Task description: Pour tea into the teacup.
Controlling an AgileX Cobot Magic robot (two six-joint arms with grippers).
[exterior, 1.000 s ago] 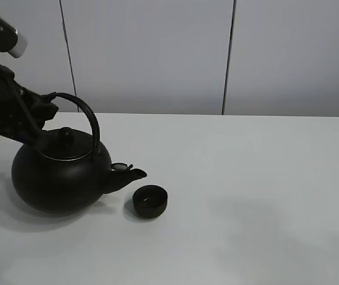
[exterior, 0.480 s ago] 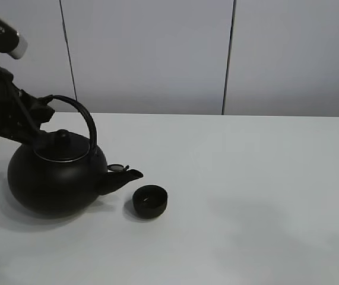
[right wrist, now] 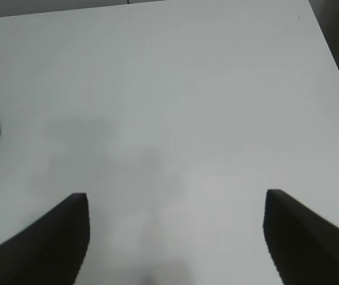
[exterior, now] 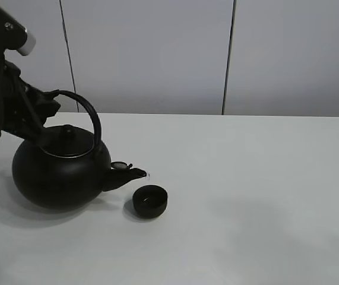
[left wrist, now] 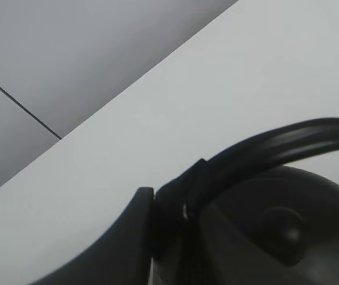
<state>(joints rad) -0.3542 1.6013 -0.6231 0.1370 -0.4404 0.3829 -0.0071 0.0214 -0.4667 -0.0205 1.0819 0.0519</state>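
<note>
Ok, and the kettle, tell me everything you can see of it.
The kettle is big, round, matte black, metal by its look, with an arched handle, a knobbed lid ringed by a bright rim, and a short spout. It seems tipped slightly forward, spout pointing toward the teacup, apart from it. The left pincer is shut on the handle's rear end. Whether its base rests on the table is unclear.

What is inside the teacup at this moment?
The teacup shows only a dark interior from above; any tea in it cannot be made out. The spout of the kettle covers none of it.
</note>
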